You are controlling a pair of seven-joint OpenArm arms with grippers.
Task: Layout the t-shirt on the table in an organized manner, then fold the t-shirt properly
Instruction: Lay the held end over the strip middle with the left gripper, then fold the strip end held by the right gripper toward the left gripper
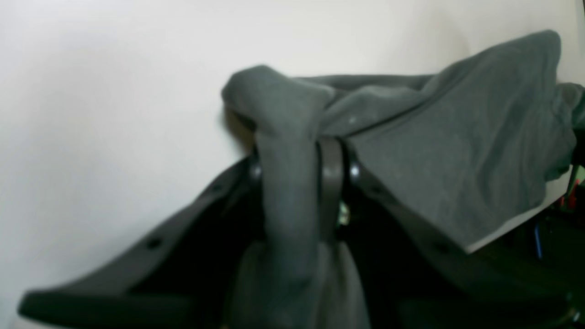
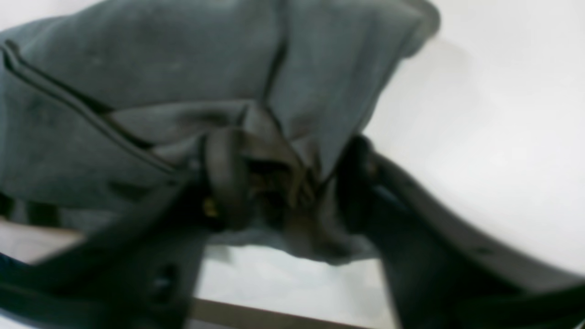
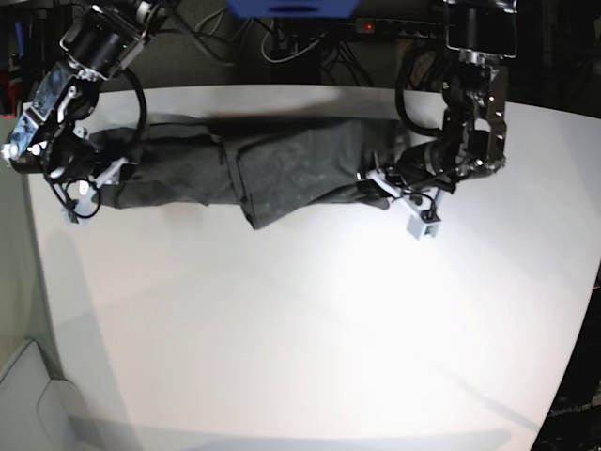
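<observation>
Gripper on our right arm (image 3: 89, 193), at the base view's left, sits at one end of the t-shirt (image 3: 282, 169); its jaws stand apart with cloth bunched between them, and we cannot tell if it grips. Shirt lies stretched as a rumpled band along the far side of the table (image 3: 300, 329). Left gripper (image 3: 385, 178) is opening around a fold at the other end. We judge this the layout step; next, spread the cloth flat.

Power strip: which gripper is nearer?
Left. The left gripper, opening around the t-shirt, sits in front of the power strip; the right gripper is at the shirt's opposite end.
</observation>
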